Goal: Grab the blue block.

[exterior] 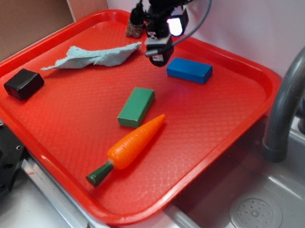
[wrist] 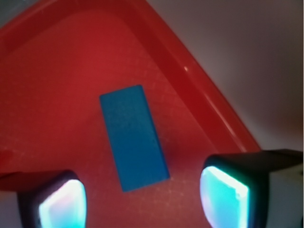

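The blue block lies flat on the red tray near the tray's back right. In the wrist view the blue block lies lengthwise just ahead of the jaws, its near end reaching between the fingertips. My gripper hangs above the tray just left of the block. It is open and empty, with the jaws wide apart and nothing between the pads.
A green block, a toy carrot, a black block and a pale blue cloth also lie on the tray. A grey faucet and a steel sink are to the right.
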Action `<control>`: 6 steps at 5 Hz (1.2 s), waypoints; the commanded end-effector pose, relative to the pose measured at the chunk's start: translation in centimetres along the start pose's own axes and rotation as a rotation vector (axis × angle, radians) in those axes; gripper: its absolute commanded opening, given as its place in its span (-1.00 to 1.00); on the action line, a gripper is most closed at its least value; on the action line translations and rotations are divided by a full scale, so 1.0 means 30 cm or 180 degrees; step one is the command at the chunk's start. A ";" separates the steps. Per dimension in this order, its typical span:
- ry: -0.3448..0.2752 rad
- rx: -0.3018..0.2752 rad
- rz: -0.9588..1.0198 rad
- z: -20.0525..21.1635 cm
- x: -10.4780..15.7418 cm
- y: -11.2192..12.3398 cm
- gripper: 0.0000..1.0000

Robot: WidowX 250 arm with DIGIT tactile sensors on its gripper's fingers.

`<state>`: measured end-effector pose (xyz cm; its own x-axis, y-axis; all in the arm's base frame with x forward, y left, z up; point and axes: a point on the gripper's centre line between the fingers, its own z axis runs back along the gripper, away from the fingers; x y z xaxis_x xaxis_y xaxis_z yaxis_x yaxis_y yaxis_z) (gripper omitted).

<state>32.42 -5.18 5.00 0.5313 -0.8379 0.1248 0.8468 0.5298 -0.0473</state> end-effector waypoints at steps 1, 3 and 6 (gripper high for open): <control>-0.0084 0.0094 -0.0216 -0.012 0.097 -0.030 1.00; 0.0060 0.0058 -0.0414 -0.090 0.147 -0.134 0.04; 0.0168 0.0135 -0.0083 -0.096 0.142 -0.158 -1.00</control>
<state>31.06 -10.00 1.95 0.5347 -0.8435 0.0505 0.8450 0.5343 -0.0235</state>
